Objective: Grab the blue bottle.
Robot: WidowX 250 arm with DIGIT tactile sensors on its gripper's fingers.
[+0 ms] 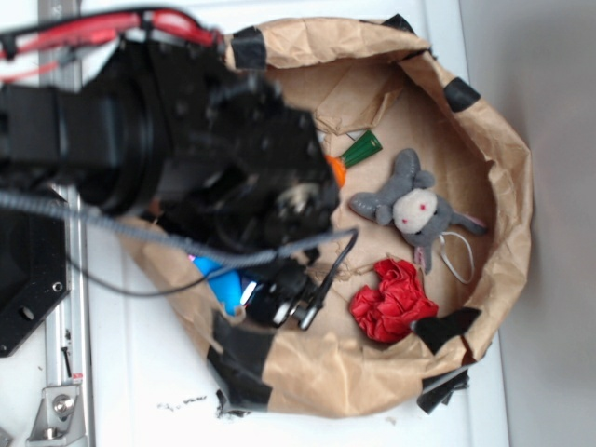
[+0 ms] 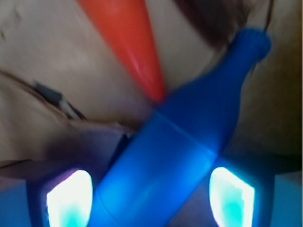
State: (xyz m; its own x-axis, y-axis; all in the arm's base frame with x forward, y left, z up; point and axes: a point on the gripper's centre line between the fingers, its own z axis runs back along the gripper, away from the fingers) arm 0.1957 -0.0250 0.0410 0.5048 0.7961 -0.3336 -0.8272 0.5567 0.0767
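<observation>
The blue bottle (image 2: 189, 137) lies slanted on the brown paper, neck pointing up and right in the wrist view. Its wide body sits between the two fingers of my gripper (image 2: 151, 194), which is open and straddles it; a thin gap shows on each side. The finger pads (image 2: 68, 198) glow bright and hover close to the bottle's sides. In the exterior view only a small part of the blue bottle (image 1: 220, 278) shows under the black arm, at the left inside the paper bowl, with the gripper (image 1: 284, 300) low over it.
An orange toy carrot (image 2: 130, 45) lies just beyond the bottle, its tip almost touching it; its green top (image 1: 361, 147) shows from outside. A grey plush mouse (image 1: 414, 207) and a red cloth (image 1: 393, 300) lie to the right inside the taped brown paper bowl (image 1: 507, 186).
</observation>
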